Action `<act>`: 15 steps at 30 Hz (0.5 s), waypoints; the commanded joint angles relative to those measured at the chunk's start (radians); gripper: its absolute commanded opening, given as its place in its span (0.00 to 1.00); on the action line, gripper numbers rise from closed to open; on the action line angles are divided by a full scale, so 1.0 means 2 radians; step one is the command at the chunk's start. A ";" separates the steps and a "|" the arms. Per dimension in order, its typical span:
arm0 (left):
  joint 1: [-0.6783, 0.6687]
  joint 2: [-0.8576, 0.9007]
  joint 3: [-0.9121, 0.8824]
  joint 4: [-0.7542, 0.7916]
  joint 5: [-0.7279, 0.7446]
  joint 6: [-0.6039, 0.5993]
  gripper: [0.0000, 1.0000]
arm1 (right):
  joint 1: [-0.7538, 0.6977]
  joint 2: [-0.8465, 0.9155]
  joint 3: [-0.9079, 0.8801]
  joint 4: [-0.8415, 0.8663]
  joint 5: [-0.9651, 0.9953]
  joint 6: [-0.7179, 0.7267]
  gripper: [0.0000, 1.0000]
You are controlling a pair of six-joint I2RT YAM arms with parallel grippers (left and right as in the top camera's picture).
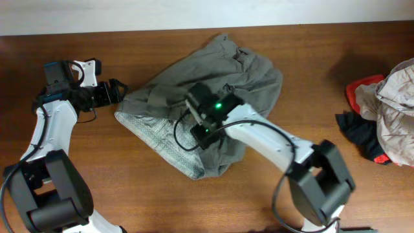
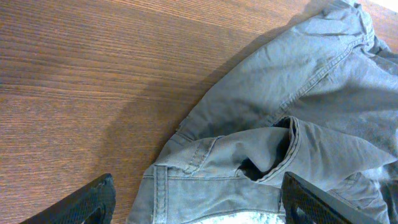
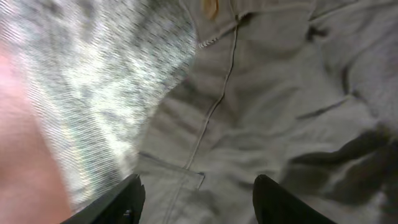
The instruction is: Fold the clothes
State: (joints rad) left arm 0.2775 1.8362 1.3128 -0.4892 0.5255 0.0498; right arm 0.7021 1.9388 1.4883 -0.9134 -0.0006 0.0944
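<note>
The clothes, a grey-olive pair of shorts, lie crumpled at the table's middle, with pale patterned lining turned out along the near left edge. My left gripper stands open at the shorts' left edge. In the left wrist view its fingers straddle the waistband corner without pinching it. Over the middle of the shorts my right gripper hangs open. The right wrist view shows its fingers apart just above a pocket seam, with nothing between them.
A pile of other garments, red, black and pale beige, sits at the right edge of the table. Bare brown wood surrounds the shorts. The table's far edge runs just behind the shorts.
</note>
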 commanded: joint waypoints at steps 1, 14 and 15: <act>0.001 -0.009 0.004 -0.007 0.012 0.013 0.85 | 0.020 0.030 0.000 0.001 0.072 -0.023 0.61; 0.001 -0.009 0.004 -0.010 0.012 0.014 0.85 | 0.133 0.062 0.000 0.021 0.226 -0.030 0.62; 0.001 -0.009 0.004 -0.010 0.012 0.014 0.85 | 0.140 0.062 0.000 0.024 0.229 -0.030 0.63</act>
State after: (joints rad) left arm 0.2779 1.8362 1.3128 -0.5083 0.5282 0.0605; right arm 0.9379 2.0583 1.4879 -0.8768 0.3847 0.0399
